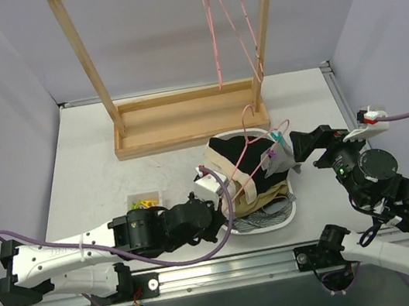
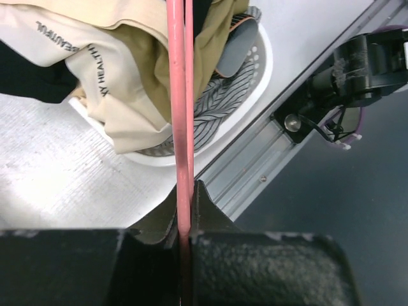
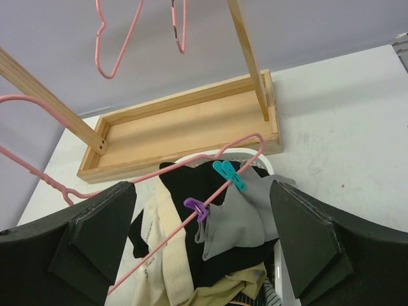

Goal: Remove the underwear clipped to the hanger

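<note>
Midway through the unclipping, judging by the layout. Holds the pink hanger [image 2: 180, 95] in the left hand [image 2: 185, 213], jaws pressed together on the wire, out over the white basket [image 2: 264, 57]. Presents the right hand [image 3: 203, 191] spread wide apart, gripping nothing, facing the hanger's lower bar.

Finds the grey underwear [image 3: 239, 217] hanging from that bar, pinned by a teal clip [image 3: 228, 175] and a purple clip [image 3: 196, 208]. Sits squarely between the right hand's two fingers [image 3: 95, 242] in the wrist view, yet apart from both.

Finds the olive-green underwear [image 2: 127, 83], cream-trimmed, and the black-and-white underwear [image 2: 217, 108] heaped in the basket beneath the hanger. Cannot tell whether either is attached to anything. Same doubt for the black cloth [image 3: 185, 185] behind the bar.

Next, most likely: bring the grey cloth below the clips to the still right hand with the left, close the right on it, then pull the hanger away with the left while keeping the right still. Calls for a grip on fabric alone, clear of wire and clips, and a steady left hold to stop any swing of the hanger. Risks a slip off such a small piece, or a clip snapping loose.

Farther back on the surface [image 1: 89, 164]: a wooden rack [image 1: 183, 117] with spare pink hangers [image 1: 234, 22] on its top rail.
</note>
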`<state>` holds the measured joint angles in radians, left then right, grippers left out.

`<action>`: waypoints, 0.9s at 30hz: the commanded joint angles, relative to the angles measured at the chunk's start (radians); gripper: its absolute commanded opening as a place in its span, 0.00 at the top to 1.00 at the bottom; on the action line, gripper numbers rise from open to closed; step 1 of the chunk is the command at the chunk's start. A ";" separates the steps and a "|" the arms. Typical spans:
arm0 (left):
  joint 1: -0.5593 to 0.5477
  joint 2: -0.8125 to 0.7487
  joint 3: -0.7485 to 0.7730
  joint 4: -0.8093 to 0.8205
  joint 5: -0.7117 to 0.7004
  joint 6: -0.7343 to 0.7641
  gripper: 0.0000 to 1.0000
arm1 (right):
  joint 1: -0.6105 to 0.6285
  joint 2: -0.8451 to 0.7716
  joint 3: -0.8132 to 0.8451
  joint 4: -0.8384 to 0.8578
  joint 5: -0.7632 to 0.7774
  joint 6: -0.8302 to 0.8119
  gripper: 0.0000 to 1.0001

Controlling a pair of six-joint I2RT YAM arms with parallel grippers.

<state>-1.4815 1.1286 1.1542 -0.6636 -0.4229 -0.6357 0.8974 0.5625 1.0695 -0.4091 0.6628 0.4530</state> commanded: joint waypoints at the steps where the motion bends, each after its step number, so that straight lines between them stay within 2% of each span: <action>1: 0.006 -0.068 0.004 0.018 -0.088 -0.015 0.98 | 0.001 0.004 -0.008 0.018 0.040 0.010 0.11; 8: 0.006 -0.357 0.078 -0.253 -0.394 -0.051 0.98 | 0.003 0.011 -0.002 0.015 0.035 0.015 0.11; 14: 0.006 -0.326 0.165 -0.523 -0.475 -0.159 0.98 | 0.003 0.040 0.000 0.015 0.028 0.015 0.10; 16: 0.006 -0.296 0.148 -0.512 -0.449 -0.156 0.98 | 0.003 0.048 -0.002 0.016 0.026 0.019 0.10; 23: -0.011 -0.179 0.041 -0.181 -0.191 -0.047 0.98 | 0.003 0.054 -0.002 0.016 0.020 0.023 0.10; 27: -0.031 -0.116 0.021 -0.105 -0.120 -0.042 0.97 | 0.003 0.051 -0.005 0.015 0.021 0.021 0.10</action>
<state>-1.5013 1.0058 1.1683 -0.9241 -0.6300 -0.7017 0.8974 0.6079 1.0687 -0.4129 0.6659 0.4679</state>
